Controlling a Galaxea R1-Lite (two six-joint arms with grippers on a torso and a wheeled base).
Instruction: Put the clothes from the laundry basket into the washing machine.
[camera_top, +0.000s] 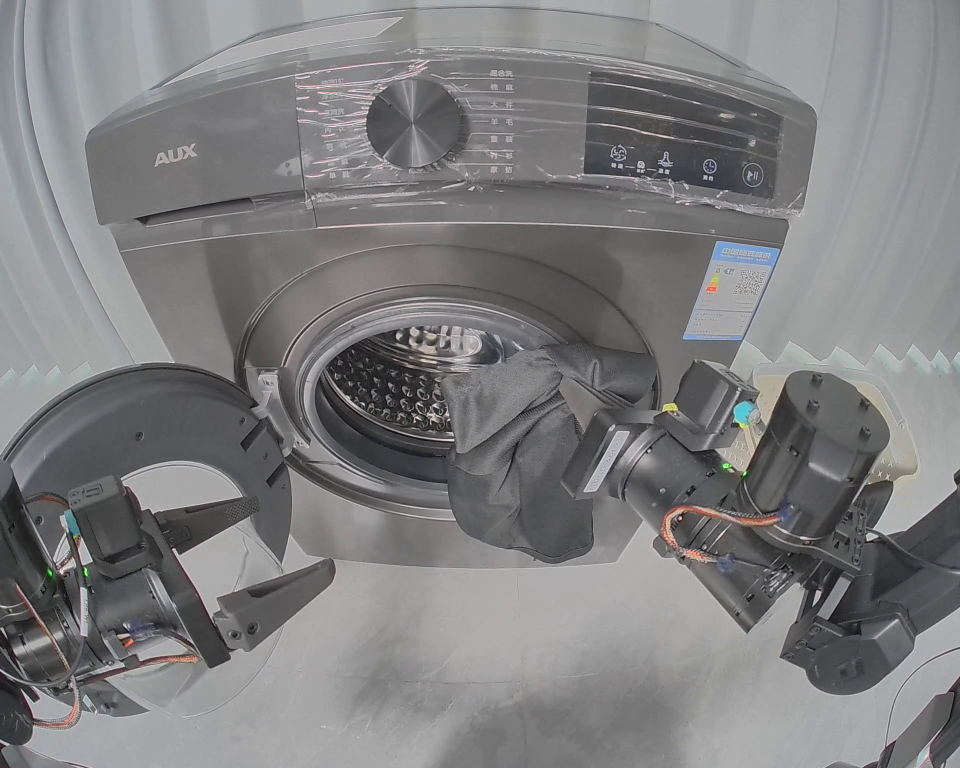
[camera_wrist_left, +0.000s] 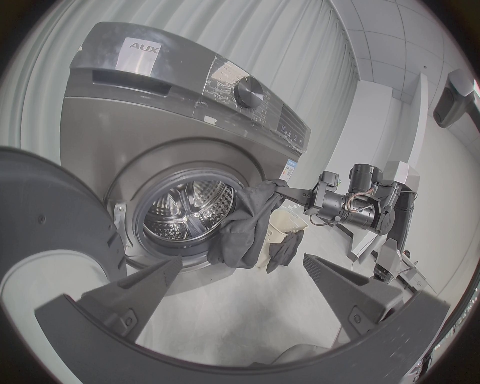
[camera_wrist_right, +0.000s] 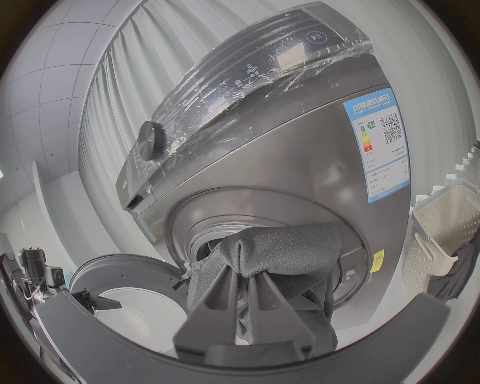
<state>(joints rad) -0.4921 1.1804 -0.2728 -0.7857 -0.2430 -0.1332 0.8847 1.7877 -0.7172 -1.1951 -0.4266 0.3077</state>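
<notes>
A dark grey garment (camera_top: 510, 450) hangs over the right rim of the washing machine's drum opening (camera_top: 400, 385), partly inside and partly down the front panel. My right gripper (camera_wrist_right: 245, 275) is shut on its upper fold, right at the opening (camera_wrist_left: 282, 191). The cream laundry basket (camera_top: 895, 430) stands on the floor to the machine's right, behind my right arm, with another dark cloth (camera_wrist_right: 457, 275) draped over its edge (camera_wrist_left: 285, 250). My left gripper (camera_top: 288, 538) is open and holds nothing, low on the left in front of the open door (camera_top: 150, 420).
The grey front-loading washing machine (camera_top: 230, 270) stands against white curtains. Its round door is swung fully open to the left, close to my left arm. Bare pale floor (camera_top: 480, 650) lies in front of the machine.
</notes>
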